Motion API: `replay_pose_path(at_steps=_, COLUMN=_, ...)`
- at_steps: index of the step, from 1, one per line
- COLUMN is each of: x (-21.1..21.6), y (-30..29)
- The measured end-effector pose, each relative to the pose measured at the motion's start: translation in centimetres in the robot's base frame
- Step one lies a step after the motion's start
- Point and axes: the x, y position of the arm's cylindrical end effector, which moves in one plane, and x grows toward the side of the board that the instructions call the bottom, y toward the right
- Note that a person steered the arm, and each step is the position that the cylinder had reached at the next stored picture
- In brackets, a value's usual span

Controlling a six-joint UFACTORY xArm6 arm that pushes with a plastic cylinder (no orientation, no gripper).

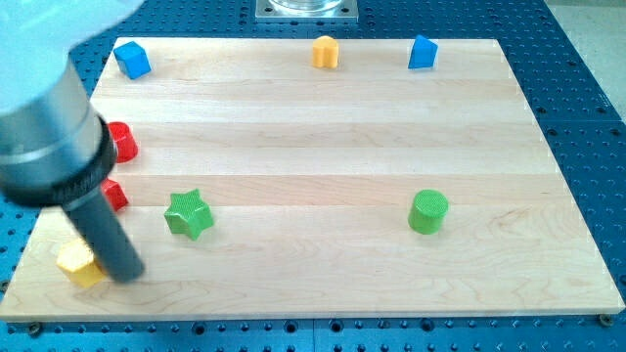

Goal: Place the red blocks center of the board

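red blocks (121,143) (114,195) | green star (188,213) | green cylinder (428,211) | yellow block (78,263)

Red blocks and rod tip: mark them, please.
upper red block (123,142), camera view, visible right part.
lower red block (115,196), camera view, visible right edge.
my tip (130,273), camera view, rod's lower end, beside the yellow block (78,263).

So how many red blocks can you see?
2, both by the board's left edge, partly behind the arm: one red block higher up, the other red block just below it. More could be hidden.
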Motion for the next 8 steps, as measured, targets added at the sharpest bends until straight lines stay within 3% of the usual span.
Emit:
replay_pose_path(at_steps=1, x=0.4, y=-7.4)
replay_pose_path(at_steps=2, x=-5.3, y=-9.9)
replay_pose_path(at_steps=3, x=-9.2, y=-9.3)
replay_pose_path(at_steps=4, x=-13.5, y=-1.2)
replay_pose_path(at_steps=5, x=-15.7, y=-3.8)
replay_pose_path(at_steps=6, x=-9.7, y=-7.0)
replay_pose_path(at_steps=7, x=-10.6, y=2.4)
replay_pose_path(at_steps=8, x=-15.7, y=10.8)
